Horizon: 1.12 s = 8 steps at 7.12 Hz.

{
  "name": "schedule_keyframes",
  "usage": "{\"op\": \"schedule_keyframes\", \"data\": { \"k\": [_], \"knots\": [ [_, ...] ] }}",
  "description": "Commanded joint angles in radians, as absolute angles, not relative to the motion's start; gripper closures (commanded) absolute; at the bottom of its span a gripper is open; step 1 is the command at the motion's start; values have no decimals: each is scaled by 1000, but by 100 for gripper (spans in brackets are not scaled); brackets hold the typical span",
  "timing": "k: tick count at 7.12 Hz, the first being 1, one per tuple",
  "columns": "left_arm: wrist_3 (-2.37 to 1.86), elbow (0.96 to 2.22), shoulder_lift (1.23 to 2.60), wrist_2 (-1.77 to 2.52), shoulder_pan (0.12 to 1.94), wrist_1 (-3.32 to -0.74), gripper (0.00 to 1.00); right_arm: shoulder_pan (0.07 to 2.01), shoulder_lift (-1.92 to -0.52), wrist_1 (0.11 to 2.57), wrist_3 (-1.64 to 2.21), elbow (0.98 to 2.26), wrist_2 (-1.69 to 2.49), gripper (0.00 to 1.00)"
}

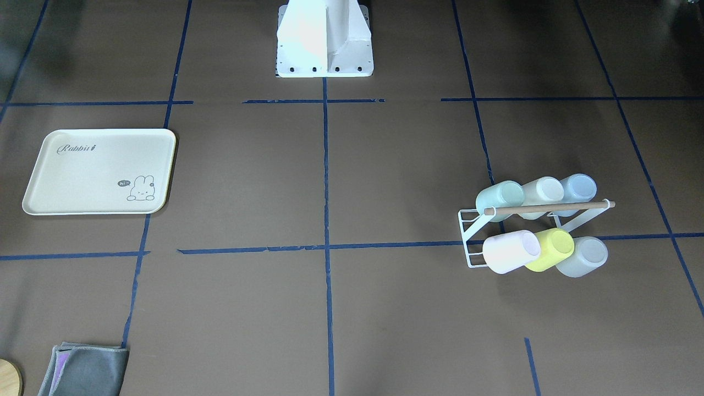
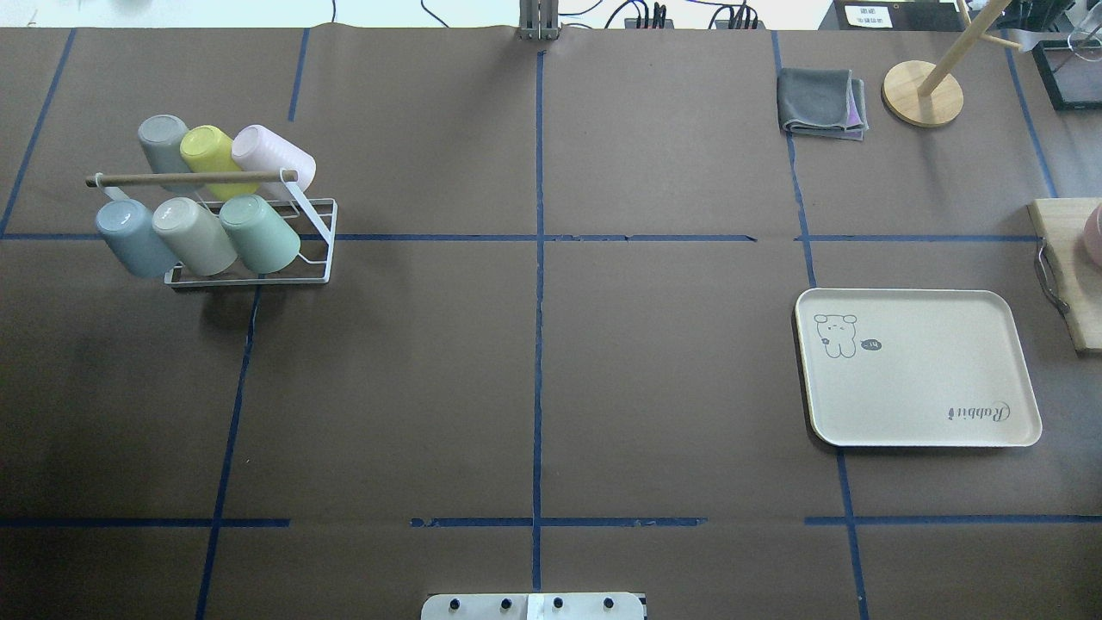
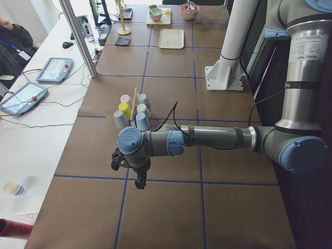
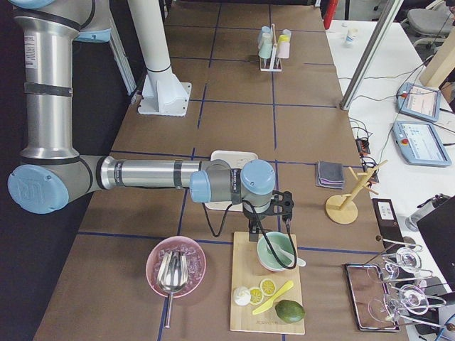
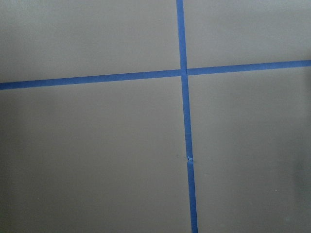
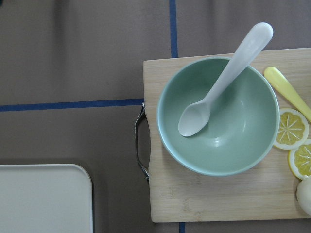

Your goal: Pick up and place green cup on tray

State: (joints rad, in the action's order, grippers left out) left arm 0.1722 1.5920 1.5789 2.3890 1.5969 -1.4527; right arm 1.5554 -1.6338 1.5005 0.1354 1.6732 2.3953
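The green cup is a pale mint tumbler lying tilted on a white wire rack at the table's left. It also shows in the front view and the left view. The cream tray lies flat at the right, with nothing on it, and shows in the front view and the right wrist view. My left gripper hangs over bare table, well short of the rack; it is open. My right gripper hangs past the tray over a cutting board; it is open.
The rack also holds a yellow-green cup, a pink cup, a light blue cup and others. A green bowl with a spoon sits on a wooden board. A grey cloth and a wooden stand are at the far right.
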Motion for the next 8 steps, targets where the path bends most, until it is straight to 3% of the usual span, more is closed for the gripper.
{"op": "schedule_keyframes", "data": {
  "k": [1, 3, 6, 8],
  "knots": [
    [172, 1597, 1575, 2390, 1597, -1453, 0, 1525, -1638, 1456, 144, 1675, 2396, 0],
    [173, 1597, 1574, 2390, 1598, -1453, 0, 1462, -1650, 1364, 297, 1696, 2396, 0],
    [173, 1601, 1571, 2388, 1598, -1453, 0, 1282, -1739, 998, 662, 1694, 2346, 0],
    [173, 1608, 1569, 2390, 1598, -1453, 0, 1206, -1755, 954, 696, 1695, 2304, 0]
  ]
}}
